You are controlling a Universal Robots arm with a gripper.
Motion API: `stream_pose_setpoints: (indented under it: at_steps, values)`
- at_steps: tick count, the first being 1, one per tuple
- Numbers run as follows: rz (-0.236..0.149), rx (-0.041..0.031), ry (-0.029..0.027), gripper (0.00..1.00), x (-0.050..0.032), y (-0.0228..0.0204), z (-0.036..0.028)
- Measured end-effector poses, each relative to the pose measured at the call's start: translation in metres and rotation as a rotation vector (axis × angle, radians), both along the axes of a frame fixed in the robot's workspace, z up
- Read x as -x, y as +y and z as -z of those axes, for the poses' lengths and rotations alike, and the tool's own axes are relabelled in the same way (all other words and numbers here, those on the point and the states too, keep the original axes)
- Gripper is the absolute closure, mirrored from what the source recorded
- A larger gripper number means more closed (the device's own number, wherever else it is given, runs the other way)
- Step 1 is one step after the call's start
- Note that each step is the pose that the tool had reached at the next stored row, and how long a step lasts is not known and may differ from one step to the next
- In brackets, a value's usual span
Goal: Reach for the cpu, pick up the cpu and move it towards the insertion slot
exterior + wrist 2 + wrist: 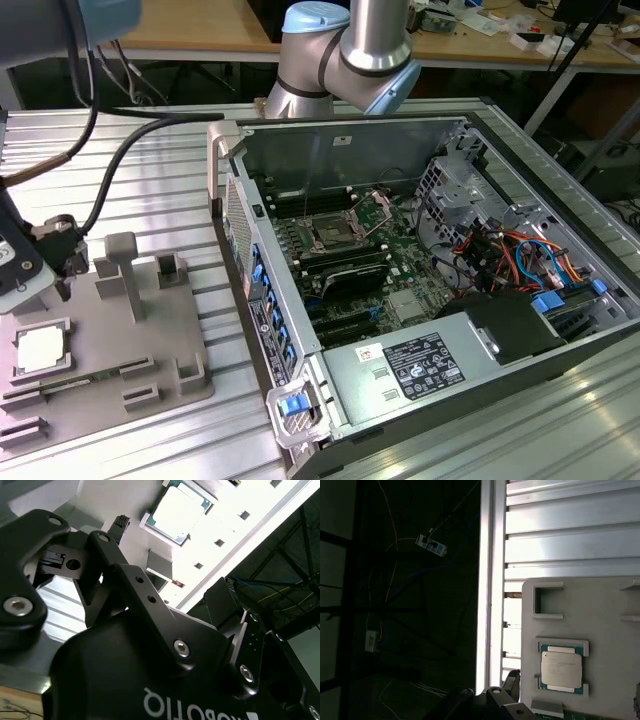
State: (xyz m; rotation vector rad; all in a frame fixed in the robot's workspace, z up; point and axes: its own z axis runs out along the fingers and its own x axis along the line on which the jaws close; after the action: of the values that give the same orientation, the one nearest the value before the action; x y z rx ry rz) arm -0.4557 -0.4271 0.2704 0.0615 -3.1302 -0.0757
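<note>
Tool [181,575] spread wide, carrying nothing, hovering near the cpu [561,666]. The chip lies flat in its nest on the grey fixture plate [150,340], well apart from the insertion slot [333,236]. I'd centre squarely over it and descend straight, pinching only the edges.

Exterior view: the pincer [60,265] is chopped off by the frame edge, most of its body out of shot. Near it, the cpu [42,348] glares white, print unreadable. In the second wrist view, the picture's edge clips the cpu's corner. Well apart from the pincer, the insertion slot [330,235] is too small for detail.
</note>
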Motion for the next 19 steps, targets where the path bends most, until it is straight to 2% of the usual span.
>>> stream_pose_setpoints:
  at_steps: [10,15,19]
  values:
    - [0.000,0.0000,0.0000,0.11,0.0002,-0.0007,0.0208]
    - [0.000,0.0000,0.0000,0.11,0.0002,-0.0008,0.0248]
    - [0.000,0.0001,0.0001,0.11,0.0002,-0.0008,0.0248]
